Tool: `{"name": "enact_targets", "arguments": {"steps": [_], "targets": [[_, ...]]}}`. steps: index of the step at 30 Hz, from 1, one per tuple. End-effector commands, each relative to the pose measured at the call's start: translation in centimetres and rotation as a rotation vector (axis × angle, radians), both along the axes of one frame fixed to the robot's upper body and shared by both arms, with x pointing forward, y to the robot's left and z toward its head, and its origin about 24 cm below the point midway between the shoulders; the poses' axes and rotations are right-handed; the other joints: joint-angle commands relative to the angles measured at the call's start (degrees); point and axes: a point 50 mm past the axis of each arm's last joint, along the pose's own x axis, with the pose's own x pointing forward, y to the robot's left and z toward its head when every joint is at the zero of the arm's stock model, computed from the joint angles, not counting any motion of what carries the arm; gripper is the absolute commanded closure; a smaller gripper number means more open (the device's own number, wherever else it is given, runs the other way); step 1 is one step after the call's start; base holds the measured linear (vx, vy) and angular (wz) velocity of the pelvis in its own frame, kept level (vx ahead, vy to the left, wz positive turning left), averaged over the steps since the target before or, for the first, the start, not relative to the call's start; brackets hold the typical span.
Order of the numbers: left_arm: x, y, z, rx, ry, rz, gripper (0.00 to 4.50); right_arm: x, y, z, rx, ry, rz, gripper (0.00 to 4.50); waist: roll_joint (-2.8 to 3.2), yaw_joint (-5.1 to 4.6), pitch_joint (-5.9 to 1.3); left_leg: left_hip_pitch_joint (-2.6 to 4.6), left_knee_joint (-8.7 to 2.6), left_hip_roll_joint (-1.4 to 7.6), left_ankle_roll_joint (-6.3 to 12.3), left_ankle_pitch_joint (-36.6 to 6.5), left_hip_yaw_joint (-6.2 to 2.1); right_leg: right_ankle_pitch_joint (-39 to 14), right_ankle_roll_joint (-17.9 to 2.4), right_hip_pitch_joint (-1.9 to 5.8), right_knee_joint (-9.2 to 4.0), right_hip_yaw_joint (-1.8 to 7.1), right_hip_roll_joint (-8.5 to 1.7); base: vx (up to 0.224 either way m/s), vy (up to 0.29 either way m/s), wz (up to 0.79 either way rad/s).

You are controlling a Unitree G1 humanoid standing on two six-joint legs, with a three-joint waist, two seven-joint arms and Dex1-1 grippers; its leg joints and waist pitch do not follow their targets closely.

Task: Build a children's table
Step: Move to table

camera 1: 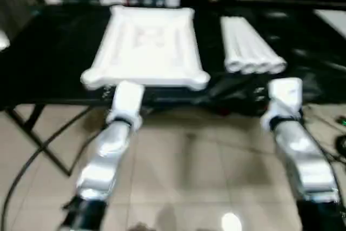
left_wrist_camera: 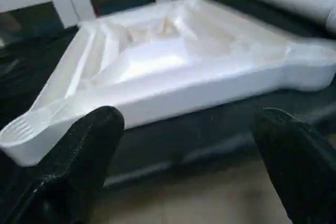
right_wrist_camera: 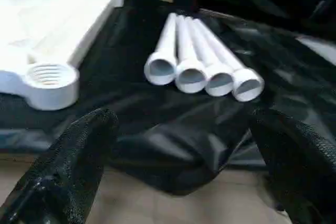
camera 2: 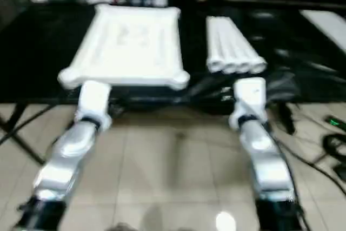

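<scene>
Right wrist view is the useful one here: the four legs (right_wrist_camera: pixel 202 64) lie side by side on the black work table (right_wrist_camera: pixel 157 124), just beside the table top (right_wrist_camera: pixel 47 30), open ends facing the right gripper (right_wrist_camera: pixel 184 156) and long axes running straight away from it. So they sit dead ahead of that gripper, nearer to it than to the left one. Its fingers (right_wrist_camera: pixel 79 150) are spread wide with nothing between them, short of the work table's edge.

The left gripper (left_wrist_camera: pixel 186 156) is spread wide and empty too, pointed at the near rim of the table top, which lies underside up with a threaded corner socket (right_wrist_camera: pixel 50 74) next to the legs. Both forearms reach forward roughly level, just short of the work table. My guess: the right arm goes for a leg first.
</scene>
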Motion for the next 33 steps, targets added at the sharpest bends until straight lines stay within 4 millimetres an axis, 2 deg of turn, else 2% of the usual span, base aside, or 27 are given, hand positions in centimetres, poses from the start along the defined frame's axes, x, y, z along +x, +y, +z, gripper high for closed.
{"name": "enact_targets", "arguments": {"steps": [1, 2, 3, 4, 6, 8, 9, 10, 13, 14, 15, 16, 18, 19, 20, 21, 22, 23, 24, 25, 26, 27, 28, 29, 30, 32, 33], "targets": [[-0.3, 0.0, 0.3, -0.021, 0.009, -0.005, 0.06, 0.2, 0.6, 0.3, 0.025, 0.011, 0.025, 0.06, 0.15, 0.23, -2.58, 2.48, -8.55, 7.09, 12.66, -2.94, -5.06, -2.51, -2.86, 1.22, -2.24, 2.30, -5.13, -0.072, -0.057, -0.04], [-0.5, 0.4, 0.3, -0.012, 0.009, 0.005, 0.06, 0.2, 1.0, 0.2, 0.046, 0.014, 0.033, 0.06, -0.68, 0.12, -2.23, 1.29, -7.39, 6.27, 5.06, -13.67, -3.97, -6.05, -6.84, 3.43, -6.10, 3.61, -9.43, -0.083, -0.049, -0.03], [-0.5, 0.5, 0.3, -0.011, 0.008, 0.008, 0.06, 0.2, 1.1, 0.2, 0.051, 0.015, 0.036, 0.06, -0.64, 0.63, -2.18, 0.80, -7.16, 6.48, 1.05, -18.26, -3.28, -13.15, -8.24, 4.97, -7.46, 3.78, -11.50, -0.109, -0.106, -0.16], [-0.5, 0.5, 0.3, -0.010, 0.008, 0.010, 0.06, 0.2, 1.1, 0.2, 0.055, 0.015, 0.038, 0.06, -0.96, 1.41, -1.84, 2.39, -6.50, 6.80, -4.34, -23.18, -1.98, -31.63, -8.52, 4.65, -9.97, 4.17, -12.63, -0.069, -0.120, -0.02], [-0.8, 1.0, 0.3, -0.013, 0.014, 0.033, 0.06, 0.2, 1.5, 0.2, 0.046, 0.016, 0.044, 0.06, -1.19, 1.44, -0.80, 4.86, -6.51, 6.79, -4.34, -24.73, -0.07, -48.78, -7.58, 4.75, -13.25, 2.85, -11.16, -0.042, -0.112, 0.03], [-0.8, 1.2, 0.3, -0.013, 0.015, 0.039, 0.06, 0.1, 1.6, 0.1, 0.052, 0.017, 0.046, 0.06, -1.02, 0.81, -0.53, 5.69, -7.26, 6.96, -5.50, -28.09, 0.18, -49.14, -5.77, 5.07, -13.71, 1.16, -9.69, -0.012, -0.033, 0.01], [-1.0, 1.3, 0.2, -0.013, 0.021, 0.042, 0.06, 0.1, 1.5, 0.1, 0.054, 0.014, 0.043, 0.06, -0.15, 0.01, -0.02, 7.06, -8.77, 7.83, -7.50, -35.95, -0.56, -44.38, -4.46, 4.56, -13.16, -0.86, -7.81, 0.000, 0.000, 0.00], [-1.1, 1.3, 0.1, -0.013, 0.025, 0.041, 0.06, 0.1, 1.5, 0.2, 0.055, 0.007, 0.040, 0.06, 0.65, -0.97, -0.45, 7.31, -10.78, 8.77, -9.28, -42.17, -1.98, -34.54, -4.43, 5.75, -11.23, -1.59, -6.61, 0.000, 0.000, 0.00], [-1.3, 1.2, 0.1, -0.017, 0.029, 0.039, 0.06, 0.1, 1.4, 0.3, 0.060, -0.002, 0.035, 0.06, 0.83, -2.31, -0.66, 8.58, -12.94, 9.34, -9.74, -45.90, -3.14, -21.62, -5.64, 5.59, -9.02, -1.26, -6.18, 0.000, 0.000, 0.00], [-1.4, 1.1, 0.1, -0.018, 0.027, 0.042, 0.06, 0.1, 1.3, 0.4, 0.061, -0.002, 0.033, 0.06, 0.34, -2.77, -0.55, 8.34, -12.49, 8.76, -9.08, -43.87, -2.42, -21.41, -6.77, 5.74, -9.95, -0.81, -7.06, 0.068, 0.002, -0.04], [-1.5, 1.0, 0.2, -0.022, 0.020, 0.049, 0.06, 0.0, 1.2, 0.3, 0.064, -0.002, 0.030, 0.06, -0.41, -2.11, -1.41, 4.83, -10.44, 7.00, -6.11, -30.59, -0.06, -25.42, -9.03, 9.43, -11.98, 1.25, -9.71, 0.102, -0.007, -0.04], [-1.5, 1.0, 0.3, -0.023, 0.017, 0.052, 0.06, -0.1, 1.1, 0.3, 0.065, -0.001, 0.030, 0.06, -0.60, -1.40, -1.26, 3.71, -9.50, 6.67, -4.37, -25.16, 0.74, -29.65, -9.14, 10.19, -12.84, 1.98, -10.54, 0.102, -0.007, -0.04], [-1.6, 1.0, 0.4, -0.029, 0.011, 0.061, 0.06, -0.2, 1.1, 0.3, 0.067, -0.003, 0.029, 0.06, -1.16, 0.17, -2.25, 1.14, -5.78, 6.00, 1.28, -8.53, 1.36, -32.34, -10.15, 12.65, -13.78, 4.04, -12.33, 0.125, -0.011, 0.01], [-1.6, 1.0, 0.4, -0.031, 0.011, 0.064, 0.06, -0.2, 1.1, 0.3, 0.071, -0.005, 0.030, 0.06, -1.05, 0.50, -2.50, 0.91, -5.56, 6.09, 2.32, -5.58, 1.36, -30.68, -10.67, 12.69, -13.65, 3.84, -12.01, 0.135, -0.006, 0.03], [-1.6, 1.0, 0.4, -0.034, 0.012, 0.067, 0.06, -0.3, 1.1, 0.3, 0.066, -0.005, 0.030, 0.06, -0.14, 0.62, -3.30, 1.87, -7.25, 6.33, 3.58, -0.57, 1.34, -21.55, -11.64, 11.72, -11.82, 1.57, -8.58, 0.177, 0.016, 0.05], [-1.6, 1.1, 0.4, -0.035, 0.012, 0.069, 0.06, -0.3, 1.1, 0.3, 0.064, -0.006, 0.032, 0.06, 0.89, -0.89, -4.12, 7.61, -8.73, 7.66, 8.09, 7.03, -1.40, -8.31, -10.89, 7.85, -7.52, -1.24, -4.09, 0.242, 0.018, 0.09], [-1.7, 1.1, 0.4, -0.035, 0.014, 0.071, 0.06, -0.3, 1.1, 0.3, 0.063, -0.006, 0.034, 0.06, 1.62, -3.60, -5.52, 17.71, -7.68, 11.49, 19.37, 19.40, -8.00, -8.13, -4.14, -1.94, -1.13, -1.94, -2.95, 0.242, 0.018, 0.09], [-1.7, 1.2, 0.3, -0.038, 0.015, 0.074, 0.06, -0.3, 1.1, 0.3, 0.060, -0.006, 0.034, 0.06, 1.04, -3.74, -5.58, 18.92, -7.24, 14.02, 24.07, 25.05, -9.78, -10.51, 0.27, -4.03, 0.67, -0.68, -4.17, 0.267, -0.029, -0.02], [-1.8, 1.3, 0.3, -0.040, 0.018, 0.079, 0.06, -0.3, 1.1, 0.3, 0.060, -0.008, 0.036, 0.06, 0.61, -2.76, -4.07, 15.24, -8.03, 13.59, 27.14, 30.04, -8.89, -8.38, 5.10, -4.86, 2.90, 0.53, -5.46, 0.191, -0.073, -0.21], [-1.8, 1.3, 0.3, -0.041, 0.017, 0.081, 0.06, -0.3, 1.1, 0.3, 0.058, -0.008, 0.036, 0.06, 0.14, -2.61, -4.25, 14.58, -8.40, 12.71, 26.67, 29.68, -8.47, -5.56, 5.11, -5.29, 2.99, 1.21, -5.89, 0.191, -0.073, -0.21], [-1.8, 1.3, 0.3, -0.042, 0.016, 0.085, 0.06, -0.3, 1.1, 0.4, 0.053, -0.009, 0.036, 0.06, -1.06, -2.11, -3.95, 13.46, -7.83, 8.33, 21.45, 22.99, -4.74, 2.35, 1.39, -5.33, 0.12, 1.85, -5.55, 0.156, -0.074, -0.17], [-1.9, 1.3, 0.3, -0.043, 0.014, 0.090, 0.06, -0.2, 1.1, 0.4, 0.049, -0.009, 0.037, 0.06, -6.65, -0.18, -4.59, 5.74, -3.42, -1.68, 11.66, -0.58, 1.35, 1.10, -1.62, 6.22, -7.28, 8.55, -7.40, 0.105, -0.062, 0.06], [-1.9, 1.4, 0.5, -0.046, 0.007, 0.091, 0.06, -0.2, 1.1, 0.6, 0.051, -0.021, 0.039, 0.06, -5.90, 1.19, -4.60, 3.33, 1.06, -2.70, 9.48, -7.00, 1.44, -1.65, -7.42, 9.56, -8.87, 12.53, -12.18, 0.105, -0.062, 0.06], [-1.9, 1.4, 0.6, -0.049, 0.001, 0.090, 0.06, -0.1, 1.1, 0.8, 0.053, -0.032, 0.042, 0.06, -5.41, 1.80, -3.91, 2.35, 2.67, -1.36, 6.71, -6.45, -0.01, -2.08, -11.72, 10.03, -9.26, 13.15, -13.79, 0.121, -0.031, 0.16], [-1.9, 1.3, 0.8, -0.052, -0.004, 0.089, 0.06, -0.1, 1.1, 0.9, 0.057, -0.038, 0.044, 0.06, -4.40, 2.02, -2.91, 0.54, 4.77, 0.92, -0.63, -1.77, -1.50, -1.29, -19.87, 10.49, -9.08, 10.98, -13.79, 0.175, -0.022, 0.01], [-1.8, 1.3, 1.0, -0.058, -0.011, 0.088, 0.06, -0.2, 1.1, 1.0, 0.071, -0.047, 0.047, 0.06, -3.57, 2.27, -2.47, -0.04, 4.37, 2.55, -3.40, 0.57, -1.86, -4.76, -23.44, 10.14, -10.15, 9.38, -13.77, 0.162, -0.018, -0.04], [-1.8, 1.3, 1.0, -0.060, -0.012, 0.088, 0.06, -0.2, 1.1, 1.0, 0.078, -0.049, 0.048, 0.06, -0.99, 2.41, -1.50, 0.99, -1.60, 5.84, -2.67, 3.88, -2.09, -17.13, -22.22, 8.37, -11.78, 4.66, -11.01, 0.142, 0.037, -0.05]]}}
